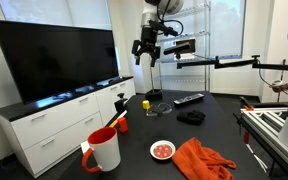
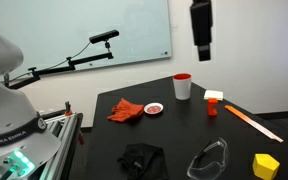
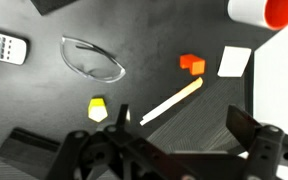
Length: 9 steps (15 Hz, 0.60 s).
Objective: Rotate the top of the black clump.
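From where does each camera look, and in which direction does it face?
An exterior view sits off the table corner by the white mug, faces across the black table toward the television; the tool shows, raised high.
An exterior view sits beside the robot base, faces across the table toward the whiteboard; base and tool show.
The wrist view faces down onto the table; the tool's fingers show at the bottom edge.
All three share the mug and yellow block.

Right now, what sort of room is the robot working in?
Probably an office or meeting room used as a lab: a big dark screen on white drawers, and a whiteboard on the wall.
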Motion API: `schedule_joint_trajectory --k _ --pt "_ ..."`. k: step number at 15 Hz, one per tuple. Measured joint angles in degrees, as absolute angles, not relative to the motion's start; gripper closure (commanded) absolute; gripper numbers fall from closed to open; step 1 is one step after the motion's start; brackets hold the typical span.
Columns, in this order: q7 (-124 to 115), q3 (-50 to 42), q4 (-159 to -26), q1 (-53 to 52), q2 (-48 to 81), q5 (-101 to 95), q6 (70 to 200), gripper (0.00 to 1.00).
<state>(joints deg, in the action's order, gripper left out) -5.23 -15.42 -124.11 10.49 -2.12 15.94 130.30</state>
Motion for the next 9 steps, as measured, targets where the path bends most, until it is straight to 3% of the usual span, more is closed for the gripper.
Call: schedule_joint_trajectory --k 3,9 --pt "-5.03 -14.89 -116.13 10.56 5.74 20.74 130.72 0.00" --pt "-5.25 -14.76 -117.06 10.90 6.49 20.66 130.76 0.00"
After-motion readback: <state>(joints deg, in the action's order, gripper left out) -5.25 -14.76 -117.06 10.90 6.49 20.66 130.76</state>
